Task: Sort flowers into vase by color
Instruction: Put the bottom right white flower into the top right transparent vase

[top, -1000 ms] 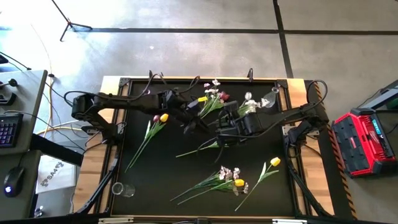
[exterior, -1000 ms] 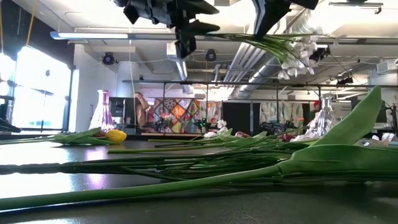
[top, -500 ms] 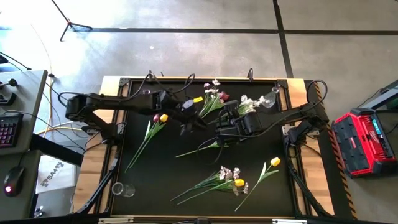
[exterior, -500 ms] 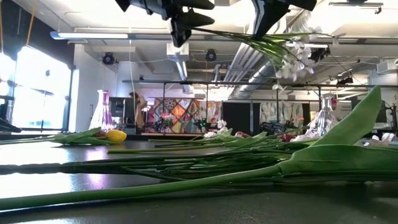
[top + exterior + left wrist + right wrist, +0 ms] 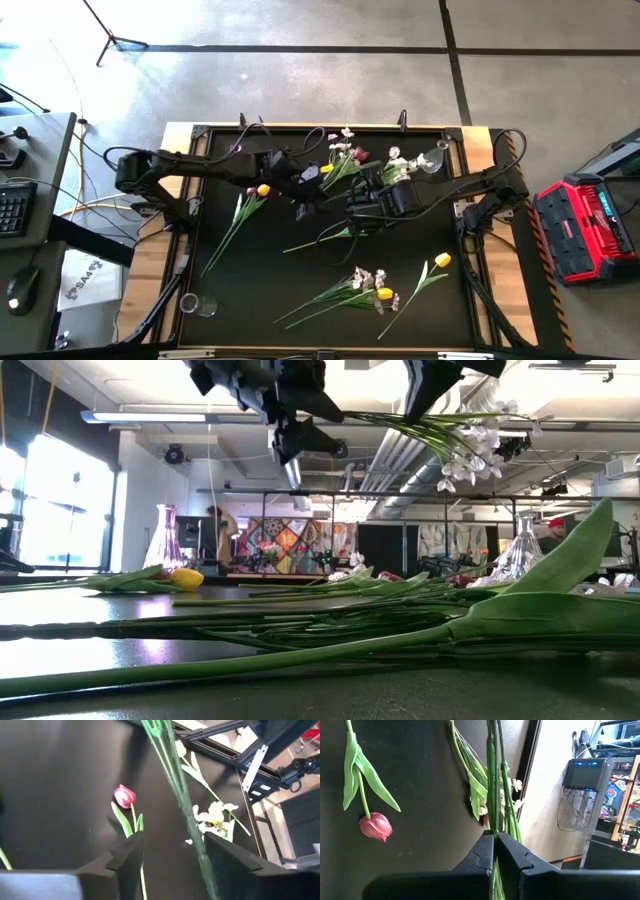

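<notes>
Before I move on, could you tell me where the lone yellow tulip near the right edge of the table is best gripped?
Grip the yellow tulip mid-stem, below the leaves, coming straight down. It lies flat and alone on the table, its stem slanting away from the bloom, so fingers can close across the bare stem without crushing the head.

Hardly any text, label or number is legible anywhere.

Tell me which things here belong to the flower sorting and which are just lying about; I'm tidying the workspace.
Belongs to the job:
- white spray, clamped in the right end effector
- left end effector, open near its stem
- yellow tulip and red tulip on the table
- glass vase

Lying about:
- red toolbox
- keyboard
- mouse
</notes>
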You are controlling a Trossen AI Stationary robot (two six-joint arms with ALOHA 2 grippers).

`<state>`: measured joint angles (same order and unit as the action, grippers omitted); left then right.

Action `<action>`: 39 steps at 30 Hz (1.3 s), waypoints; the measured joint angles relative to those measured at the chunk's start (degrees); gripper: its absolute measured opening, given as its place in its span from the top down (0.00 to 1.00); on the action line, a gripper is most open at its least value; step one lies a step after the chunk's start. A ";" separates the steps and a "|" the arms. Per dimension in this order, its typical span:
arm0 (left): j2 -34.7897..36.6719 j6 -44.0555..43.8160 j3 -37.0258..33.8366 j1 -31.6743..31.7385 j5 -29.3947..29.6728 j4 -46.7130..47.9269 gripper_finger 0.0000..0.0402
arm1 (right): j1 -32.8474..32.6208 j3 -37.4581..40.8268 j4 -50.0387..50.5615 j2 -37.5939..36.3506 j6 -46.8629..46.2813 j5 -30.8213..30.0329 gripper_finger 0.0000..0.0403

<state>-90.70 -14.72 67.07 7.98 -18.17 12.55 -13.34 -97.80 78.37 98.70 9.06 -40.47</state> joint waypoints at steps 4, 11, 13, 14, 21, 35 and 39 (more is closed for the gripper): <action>0.00 -0.18 0.04 0.64 -0.50 -0.47 0.72 | 0.00 0.00 -0.13 0.00 0.00 0.11 1.00; 0.02 0.30 0.04 1.85 -3.68 -0.41 0.98 | 0.63 0.00 -0.24 -0.02 -11.24 0.73 0.99; 0.03 0.48 0.04 2.29 -2.87 -0.43 0.99 | 1.01 0.00 -0.25 -0.34 -18.64 1.26 0.97; 0.04 0.45 0.04 2.56 -2.33 -0.45 1.00 | 1.13 0.00 -0.26 -0.72 -21.87 1.67 0.95; 0.04 -3.98 0.04 5.76 3.49 -5.20 1.00 | 1.05 0.00 -0.52 -8.48 -44.78 3.45 0.77; 0.07 -8.75 0.04 7.37 2.12 -21.86 1.00 | -5.45 -0.02 -9.12 -21.10 -72.66 -6.24 0.56; 0.07 -9.54 0.04 6.62 1.70 -27.89 1.00 | -8.24 -0.02 -10.29 -18.96 -77.97 -10.53 0.57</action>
<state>-90.63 -24.26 67.11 14.59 -16.47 -15.34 -21.58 -97.82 68.07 79.73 -68.92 -51.00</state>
